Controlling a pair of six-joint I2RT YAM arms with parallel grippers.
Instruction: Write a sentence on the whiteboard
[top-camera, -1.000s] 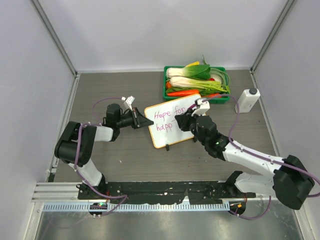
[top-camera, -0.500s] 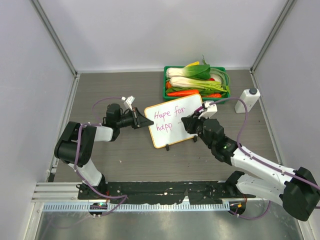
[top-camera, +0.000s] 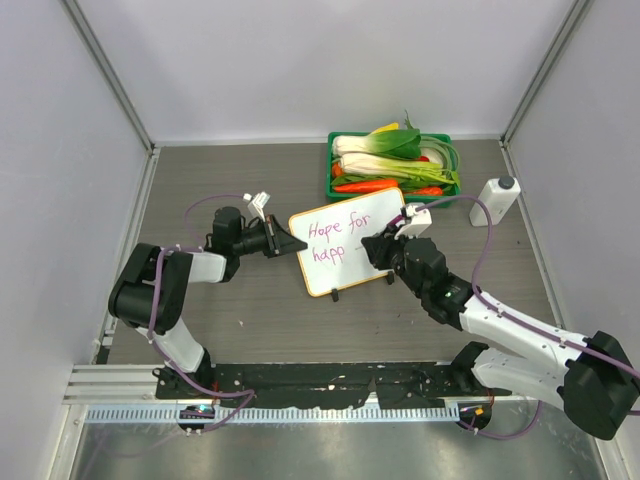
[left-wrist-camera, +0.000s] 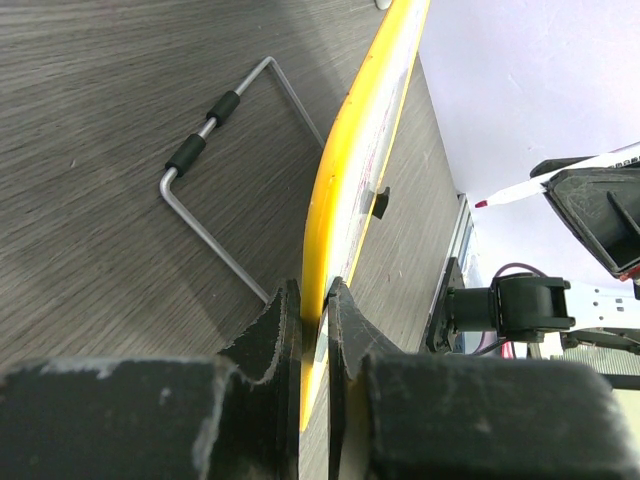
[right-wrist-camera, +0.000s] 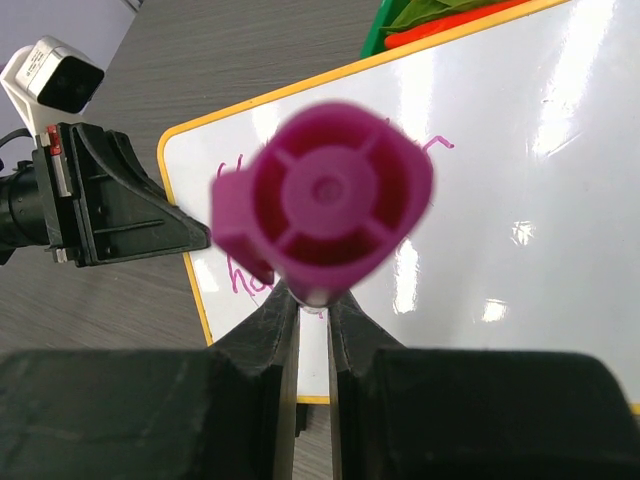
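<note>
The whiteboard (top-camera: 352, 262) stands tilted on the table, with an orange rim. The sentence (top-camera: 334, 229) reads "Hope for" above "happ" in pink strokes. My left gripper (top-camera: 292, 245) is shut on the board's left edge; the left wrist view shows its jaws (left-wrist-camera: 313, 300) clamped on the yellow rim (left-wrist-camera: 365, 130). My right gripper (top-camera: 378, 250) is shut on a marker at the board's right half. The marker's magenta end (right-wrist-camera: 330, 205) fills the right wrist view above the gripper (right-wrist-camera: 312, 305), with the board (right-wrist-camera: 500, 180) behind. In the left wrist view the marker tip (left-wrist-camera: 500, 195) is off the board's face.
A green tray (top-camera: 331, 186) of vegetables stands just behind the board. A white bottle (top-camera: 495, 200) stands at the right. A wire stand (left-wrist-camera: 215, 180) props the board from behind. Grey walls close in the table on three sides.
My right gripper moved a little to the right with the marker, away from the word "happ". The board and my left gripper have not moved.
</note>
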